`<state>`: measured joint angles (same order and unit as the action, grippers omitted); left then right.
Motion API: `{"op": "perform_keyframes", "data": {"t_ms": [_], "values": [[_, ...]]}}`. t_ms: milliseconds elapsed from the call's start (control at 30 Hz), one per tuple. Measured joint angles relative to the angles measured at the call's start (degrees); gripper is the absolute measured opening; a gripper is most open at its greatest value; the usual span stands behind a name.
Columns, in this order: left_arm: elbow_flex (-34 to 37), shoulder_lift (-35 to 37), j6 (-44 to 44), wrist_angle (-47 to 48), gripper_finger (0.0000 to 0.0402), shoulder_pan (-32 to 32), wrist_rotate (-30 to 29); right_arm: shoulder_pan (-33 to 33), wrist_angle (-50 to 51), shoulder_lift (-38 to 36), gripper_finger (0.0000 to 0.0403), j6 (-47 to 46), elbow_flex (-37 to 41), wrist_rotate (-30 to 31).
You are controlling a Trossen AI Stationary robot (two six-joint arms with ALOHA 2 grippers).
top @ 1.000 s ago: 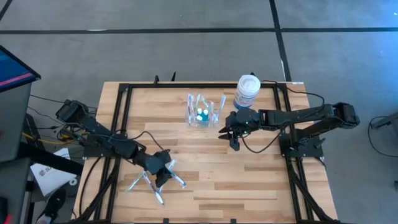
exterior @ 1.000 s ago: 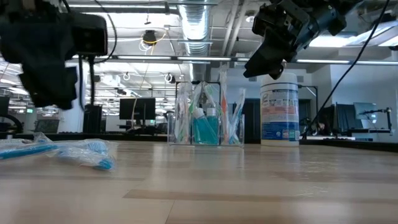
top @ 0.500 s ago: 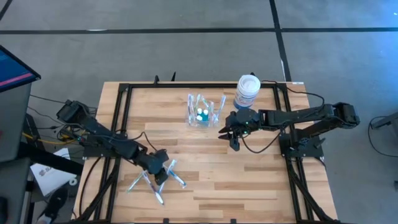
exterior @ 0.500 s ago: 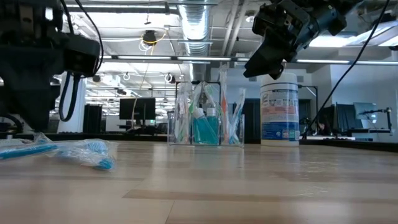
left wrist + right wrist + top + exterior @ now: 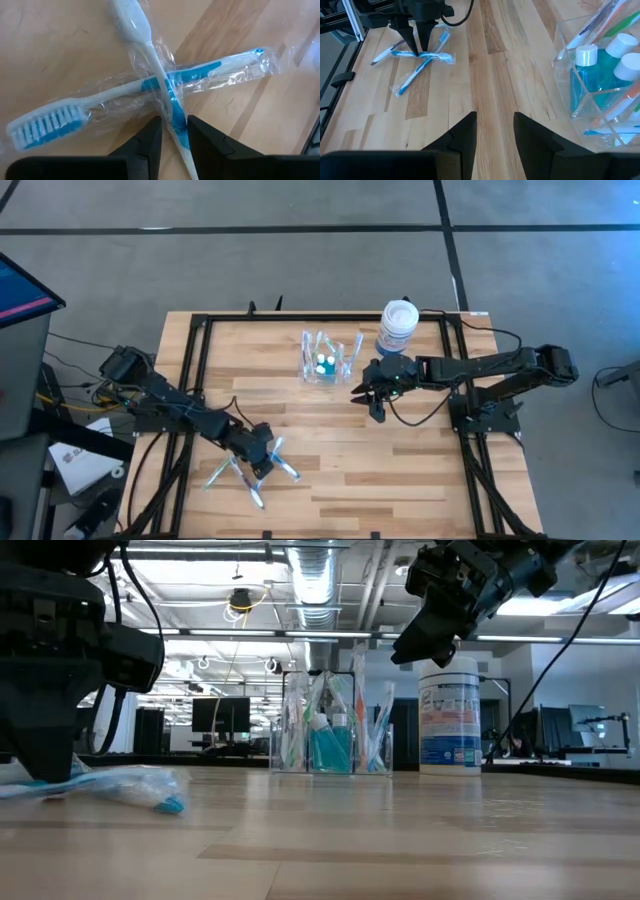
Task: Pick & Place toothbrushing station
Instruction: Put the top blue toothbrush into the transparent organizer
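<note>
We are looking down on a wooden table (image 5: pixel 330 440) where the toothbrushing station (image 5: pixel 324 357), a small clear organizer with upright compartments, is standing near the far edge, a little left of a white jar with a blue label (image 5: pixel 396 327). In the low view the organizer is sitting upright with blue bottles and toothbrushes inside it, and the jar is standing just to its right. We are seeing the left gripper (image 5: pixel 262 461) hanging low over the near left part of the table, above two wrapped toothbrushes (image 5: pixel 247 473) that are lying crossed on the wood. In the left wrist view its fingers (image 5: pixel 150 142) are standing slightly parted on either side of the blue-and-white handle (image 5: pixel 175 112) where the two brushes are crossing, and we are not able to tell whether they are pressing on it or only flanking it. The right gripper (image 5: pixel 374 398) is hovering in the air just right of the station, well above the table in the low view, and its fingers (image 5: pixel 466 132) are standing apart with nothing between them. The station itself is not being touched by either gripper.
</note>
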<state>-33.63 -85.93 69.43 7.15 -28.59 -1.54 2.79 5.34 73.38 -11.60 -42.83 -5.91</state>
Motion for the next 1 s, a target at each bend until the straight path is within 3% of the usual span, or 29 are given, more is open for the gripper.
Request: {"op": "perform_keyframes", "data": {"t_ms": [300,533,1000], "values": [[0.02,-0.4,-0.17,-0.95,0.0079,-0.01,-1.68,0.0,-0.2,0.0,0.012,0.0,0.0,0.0],[0.0,-0.44,-0.09,-1.21,0.001,-0.01,-2.11,0.0,-0.22,0.0,0.012,0.0,0.0,0.02],[-0.02,2.83,-2.99,-2.12,0.0002,0.01,-6.47,0.02,-0.2,0.0,0.012,0.0,0.0,0.02]]}}
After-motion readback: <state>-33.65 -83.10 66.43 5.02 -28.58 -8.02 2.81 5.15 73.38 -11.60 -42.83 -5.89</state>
